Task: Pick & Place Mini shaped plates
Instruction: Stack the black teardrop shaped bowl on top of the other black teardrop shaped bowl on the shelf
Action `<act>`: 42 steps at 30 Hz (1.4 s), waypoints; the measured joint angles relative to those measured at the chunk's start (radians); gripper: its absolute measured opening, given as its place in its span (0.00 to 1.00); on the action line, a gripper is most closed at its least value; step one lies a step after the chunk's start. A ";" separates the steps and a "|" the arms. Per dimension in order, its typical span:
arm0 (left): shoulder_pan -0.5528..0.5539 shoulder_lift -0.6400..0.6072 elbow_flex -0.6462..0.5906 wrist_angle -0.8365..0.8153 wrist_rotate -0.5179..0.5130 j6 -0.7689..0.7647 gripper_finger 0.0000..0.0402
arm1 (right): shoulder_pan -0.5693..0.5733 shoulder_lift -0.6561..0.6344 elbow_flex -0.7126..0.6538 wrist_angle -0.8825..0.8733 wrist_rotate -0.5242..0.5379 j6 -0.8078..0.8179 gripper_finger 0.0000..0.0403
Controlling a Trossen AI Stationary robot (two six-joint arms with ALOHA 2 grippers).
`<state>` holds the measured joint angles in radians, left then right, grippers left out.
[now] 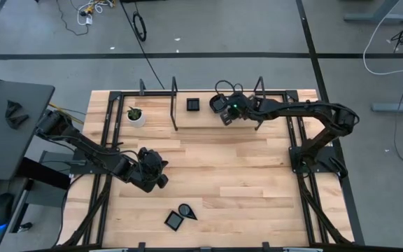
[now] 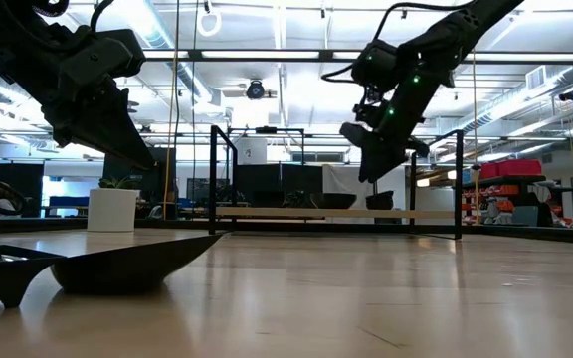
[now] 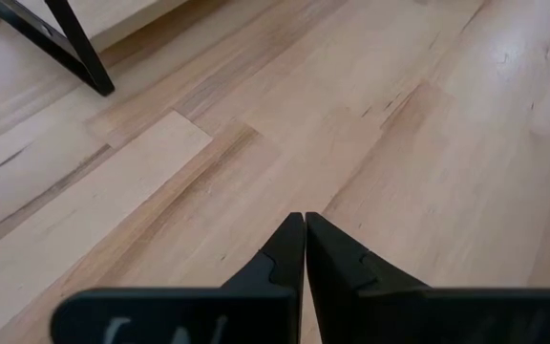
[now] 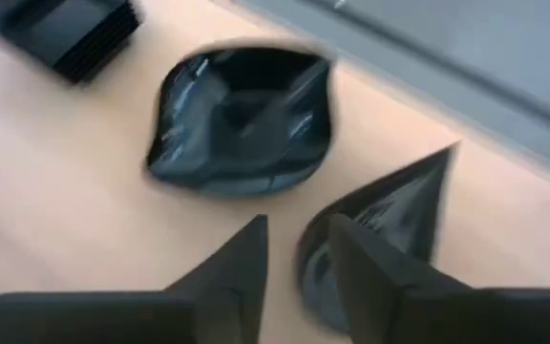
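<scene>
Two mini shaped plates, a square one and a teardrop one, lie near the table's front edge. At the far edge are a square black plate and a rounded one, both resting flat on the wood. Beside the rounded one lies a teardrop plate, partly hidden behind one finger. My right gripper hangs open just over that teardrop plate, with the plate's rim showing in the gap between its fingers. My left gripper is shut and holds nothing, above bare wood left of the table's middle. My right gripper comes slanting down from the table's right side over the teardrop plate's rim. Its own fingers cover the spot, so I cannot tell whether they touch the plate. The plate lies on the raised wooden shelf.
A small white pot with a green plant stands at the far left. Black upright frames rise along the far edge, on either side of the far plates. A dark desk borders the table's left side. Bare wood fills the table's middle and right.
</scene>
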<state>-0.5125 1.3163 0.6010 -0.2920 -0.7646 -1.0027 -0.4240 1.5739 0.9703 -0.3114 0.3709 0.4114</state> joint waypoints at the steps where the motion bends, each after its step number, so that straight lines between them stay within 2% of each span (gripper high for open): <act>1: 0.000 0.000 0.000 0.000 0.000 0.000 0.04 | 0.000 -0.001 0.000 -0.015 -0.037 0.004 0.26; 5: 0.000 0.000 0.000 0.000 -0.001 0.000 0.04 | 0.000 0.001 0.000 -0.086 -0.097 0.024 0.12; 9: 0.000 0.000 0.000 0.000 -0.002 0.000 0.04 | -0.001 0.009 0.000 -0.137 -0.040 0.036 0.02; 16: 0.000 0.000 0.000 0.000 -0.013 0.004 0.04 | -0.009 0.013 0.000 -0.143 -0.015 0.051 0.03; 20: 0.000 0.000 0.000 0.000 -0.014 0.004 0.04 | -0.009 0.011 0.000 -0.107 -0.011 -0.004 0.01; 26: 0.000 0.000 0.000 0.000 -0.014 0.004 0.04 | -0.010 -0.005 0.000 -0.157 0.090 0.053 0.01; 32: 0.000 0.000 0.000 0.000 -0.014 0.003 0.04 | -0.024 -0.005 0.000 -0.214 0.117 0.092 0.01; 42: 0.000 0.000 0.000 0.000 -0.013 0.002 0.04 | -0.033 0.068 0.000 -0.204 0.083 0.102 0.01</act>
<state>-0.5125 1.3163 0.6010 -0.2924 -0.7780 -1.0011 -0.4572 1.6421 0.9700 -0.5154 0.4537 0.5131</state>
